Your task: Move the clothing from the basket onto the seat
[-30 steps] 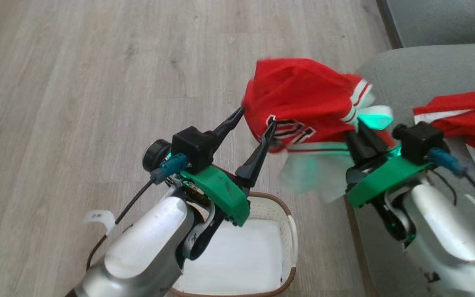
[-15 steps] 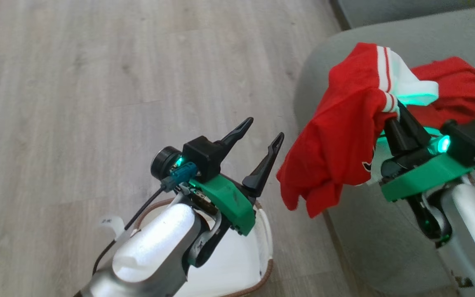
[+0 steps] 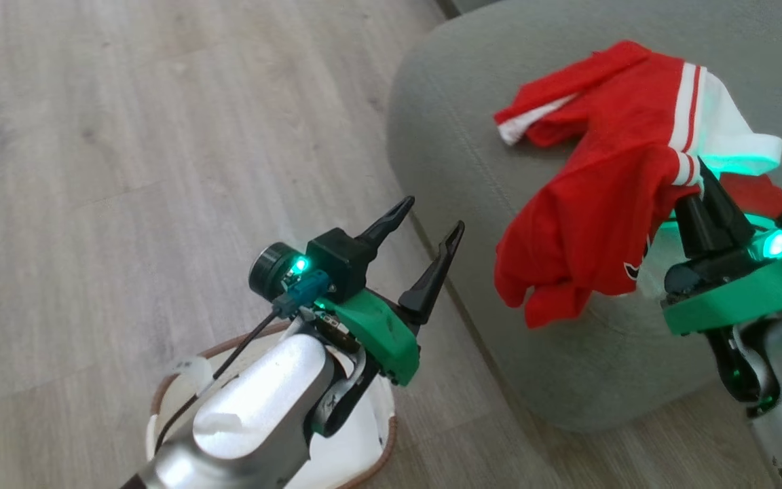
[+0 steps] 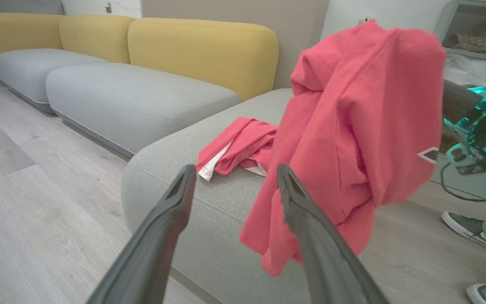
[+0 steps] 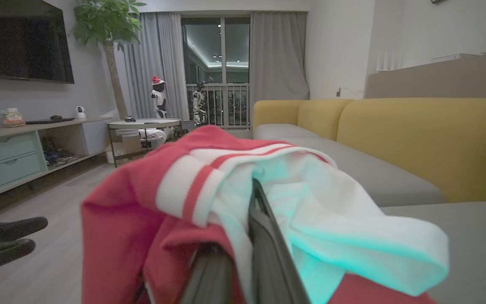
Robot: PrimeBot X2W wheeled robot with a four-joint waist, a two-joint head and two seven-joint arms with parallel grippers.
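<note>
My right gripper (image 3: 703, 185) is shut on a red jersey (image 3: 591, 224) with white striped trim, which hangs in the air over the front corner of the grey-green seat (image 3: 445, 136). In the right wrist view its dark fingers (image 5: 255, 211) pinch the jersey's white collar (image 5: 310, 198). A second red garment (image 4: 238, 145) lies crumpled on the seat (image 4: 175, 160) behind it. My left gripper (image 3: 436, 212) stands open and holds nothing, left of the hanging jersey (image 4: 352, 126) and above the white basket (image 3: 385, 435), whose inside is mostly hidden by my arm.
Wooden floor (image 3: 126, 170) spreads to the left of the seat. Further grey cushions (image 4: 133, 97) with yellow backrests (image 4: 205, 46) run along the wall. A person's shoes (image 4: 468, 228) stand on the floor at the right of the left wrist view.
The head camera has swung right, so basket and floor slid left. My right gripper has carried the jersey from beside the seat to above its corner. The left gripper stays open.
</note>
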